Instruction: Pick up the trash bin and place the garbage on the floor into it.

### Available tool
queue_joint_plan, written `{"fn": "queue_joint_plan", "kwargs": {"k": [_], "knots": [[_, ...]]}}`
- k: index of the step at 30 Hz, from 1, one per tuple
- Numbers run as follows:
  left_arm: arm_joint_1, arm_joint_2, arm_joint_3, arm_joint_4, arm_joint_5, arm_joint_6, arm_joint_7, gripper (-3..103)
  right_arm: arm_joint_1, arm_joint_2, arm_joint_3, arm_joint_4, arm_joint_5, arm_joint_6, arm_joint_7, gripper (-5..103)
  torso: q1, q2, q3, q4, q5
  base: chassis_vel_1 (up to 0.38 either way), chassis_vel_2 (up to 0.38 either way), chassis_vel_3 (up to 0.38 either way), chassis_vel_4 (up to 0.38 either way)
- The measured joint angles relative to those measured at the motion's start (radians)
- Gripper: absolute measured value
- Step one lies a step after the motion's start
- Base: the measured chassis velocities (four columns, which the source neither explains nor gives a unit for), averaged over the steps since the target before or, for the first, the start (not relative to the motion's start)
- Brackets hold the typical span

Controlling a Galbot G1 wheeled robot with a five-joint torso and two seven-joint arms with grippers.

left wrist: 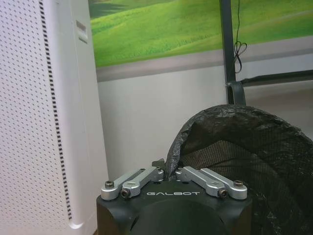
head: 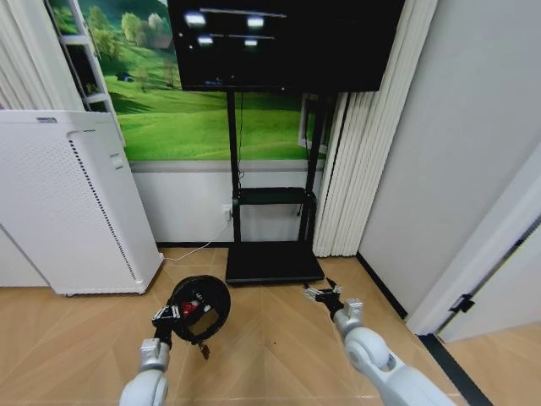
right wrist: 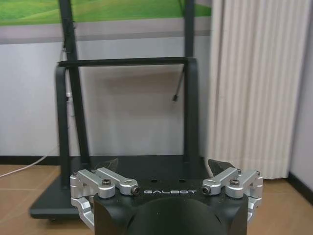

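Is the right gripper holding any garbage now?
No, the right gripper stands open with nothing between its fingers, in front of the black TV stand.

Wooden floor (head: 270,338) with pale herringbone boards. The black base plate of the screen stand (head: 272,262) rests on it at the far wall. A tall white perforated appliance (head: 72,203) stands on the floor left of that base plate, with a white cable (head: 190,248) lying between them.
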Motion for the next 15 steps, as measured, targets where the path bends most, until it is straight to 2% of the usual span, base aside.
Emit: {"fn": "queue_joint_plan", "kwargs": {"k": [6, 15], "knots": [[0.034, -0.001, -0.036, -0.053, -0.014, 0.000, 0.001, 4, -0.108, 0.036, 0.131, 0.040, -0.017, -0.005, -0.005, 100, 0.000, 0.000, 0.000, 0.0000, -0.0001, 0.000, 0.000, 0.000, 0.000], [0.050, -0.005, -0.062, -0.078, -0.034, 0.000, 0.002, 4, -0.148, 0.063, 0.183, 0.049, -0.036, 0.018, -0.030, 100, 0.000, 0.000, 0.000, 0.0000, -0.0002, 0.000, 0.000, 0.000, 0.000]]}}
